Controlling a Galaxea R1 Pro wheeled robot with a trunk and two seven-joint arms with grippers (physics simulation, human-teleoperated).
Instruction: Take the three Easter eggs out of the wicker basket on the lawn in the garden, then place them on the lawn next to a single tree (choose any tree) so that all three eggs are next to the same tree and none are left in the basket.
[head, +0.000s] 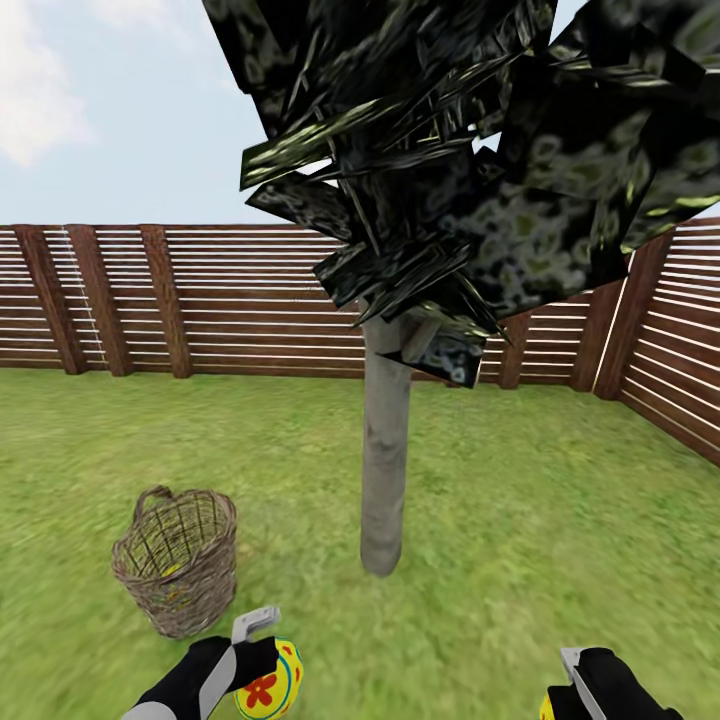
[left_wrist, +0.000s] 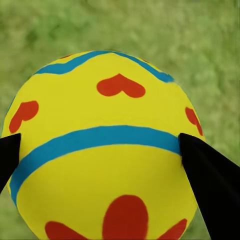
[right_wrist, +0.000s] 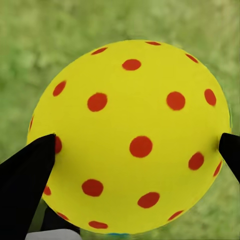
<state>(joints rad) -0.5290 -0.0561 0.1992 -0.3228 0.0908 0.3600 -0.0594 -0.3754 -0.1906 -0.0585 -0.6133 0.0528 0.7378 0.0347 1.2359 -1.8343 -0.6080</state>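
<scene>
My left gripper (head: 262, 668) is shut on a yellow Easter egg (head: 272, 683) with blue bands and red flowers, low at the picture's left; in the left wrist view that egg (left_wrist: 102, 150) sits between the black fingers (left_wrist: 210, 185). My right gripper (head: 562, 700) is shut on a yellow egg with red dots (right_wrist: 132, 137), its edge (head: 547, 708) just showing. The wicker basket (head: 178, 575) stands upright on the lawn (head: 520, 540), left of the tree's pale trunk (head: 384, 450). Something yellow shows through its weave (head: 172, 572).
A brown slatted fence (head: 200, 300) runs along the back and down the right side (head: 680, 370). The tree's dark mottled crown (head: 480, 150) hangs overhead. Open grass spreads around the trunk and to its right.
</scene>
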